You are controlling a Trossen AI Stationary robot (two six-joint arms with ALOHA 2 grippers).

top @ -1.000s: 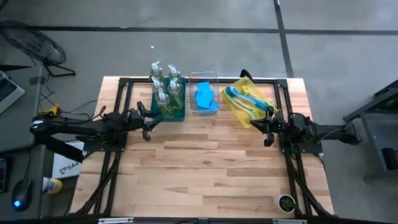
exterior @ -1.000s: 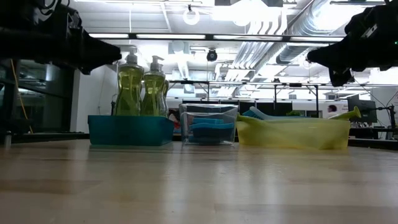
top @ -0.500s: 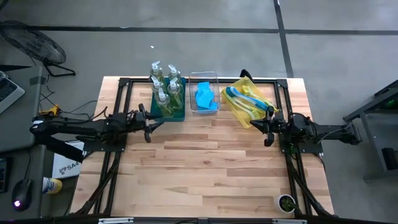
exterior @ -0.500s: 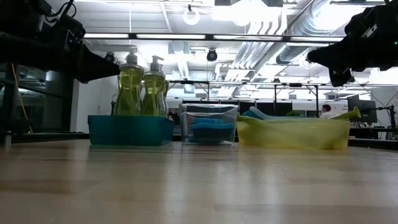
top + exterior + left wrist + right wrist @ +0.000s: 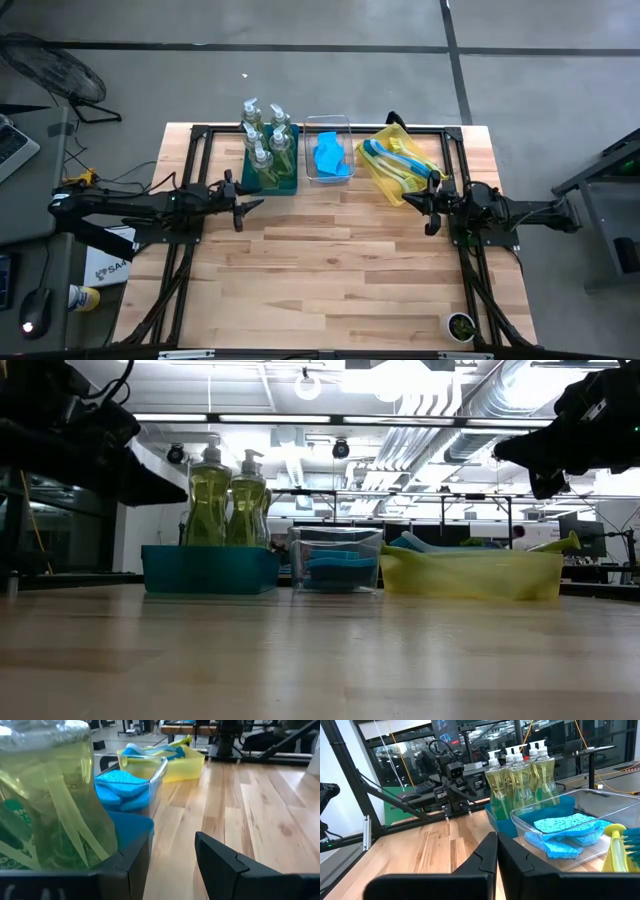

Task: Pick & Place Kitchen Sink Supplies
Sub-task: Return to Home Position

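While soap bottles [image 5: 268,140], sponges [image 5: 330,157] and brushes [image 5: 398,160] sat in bins [image 5: 290,187] at upper centre, your left gripper [image 5: 243,200] hung mid-left, fingers [image 5: 225,865] parted; right gripper [image 5: 430,207] mid-right, fingers [image 5: 480,860] together.

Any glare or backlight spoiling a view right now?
Low view: bright ceiling lights behind leave the left gripper and right gripper as black silhouettes. High view: evenly lit table, no glare. Left wrist view: a soap bottle crowds the frame.

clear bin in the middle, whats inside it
Bright blue sponges lie piled in the clear bin, at least two. They overlap, so the exact count and anything beneath them are hidden.
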